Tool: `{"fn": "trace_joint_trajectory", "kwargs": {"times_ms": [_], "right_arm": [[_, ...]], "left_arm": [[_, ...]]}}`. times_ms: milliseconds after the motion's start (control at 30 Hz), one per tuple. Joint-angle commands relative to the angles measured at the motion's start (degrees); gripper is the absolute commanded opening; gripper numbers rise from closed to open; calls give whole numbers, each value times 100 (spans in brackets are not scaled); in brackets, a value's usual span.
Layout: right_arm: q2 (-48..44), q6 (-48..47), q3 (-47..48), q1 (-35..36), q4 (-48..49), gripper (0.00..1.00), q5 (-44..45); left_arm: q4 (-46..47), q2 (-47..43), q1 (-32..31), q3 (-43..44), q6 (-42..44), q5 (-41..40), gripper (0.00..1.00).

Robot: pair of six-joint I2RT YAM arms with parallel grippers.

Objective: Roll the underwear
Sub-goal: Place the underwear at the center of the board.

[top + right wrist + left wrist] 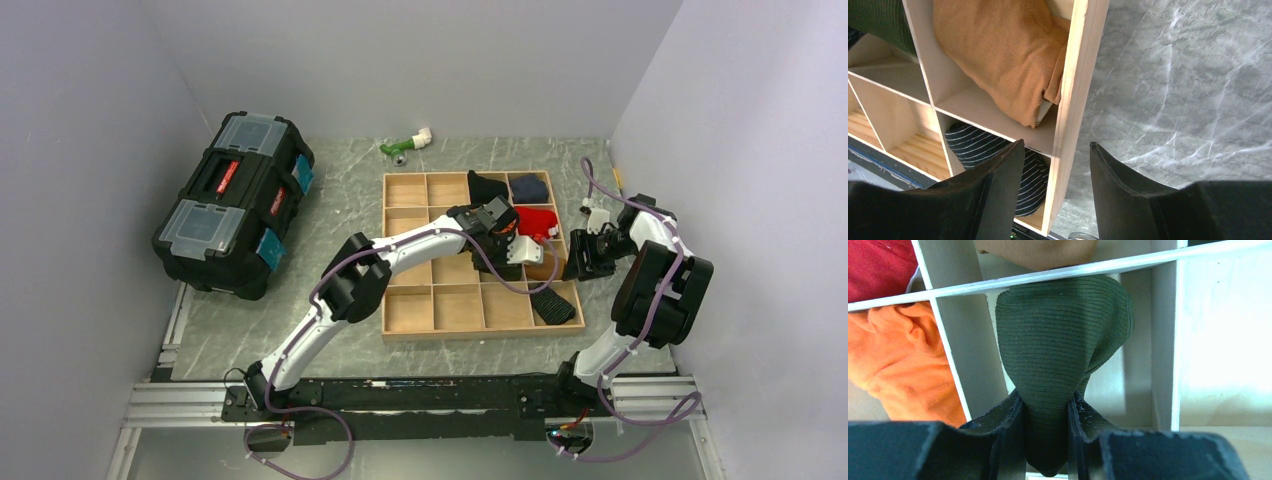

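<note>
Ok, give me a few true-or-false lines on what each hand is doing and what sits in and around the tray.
1. The left hand is shut on the green underwear. True.
2. The right hand grips the brown cloth. False: it is open and empty, at the tray outer wall.
3. The toolbox stands right of the tray. False: it stands to the left.
4. A striped cloth lies in the cell next to the brown cloth. True.
5. The orange cloth lies on the table outside the tray. False: it sits in a tray cell.
</note>
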Motion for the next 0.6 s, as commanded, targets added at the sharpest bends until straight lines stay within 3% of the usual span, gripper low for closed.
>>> {"fn": "trace_joint_trajectory", "kwargs": {"times_ms": [0,233,567], "right_arm": [[31,-93,75,-46,-47,53,-174],[42,-87,96,-48,-76,54,-167],[40,-60,79,-62,-72,54,-174]], "left_arm": [[-672,383,-94,-167,54,32,30],[-410,128,-72,-321,-68,142,47],[-501,-104,-73,-218,-74,152,55]]}}
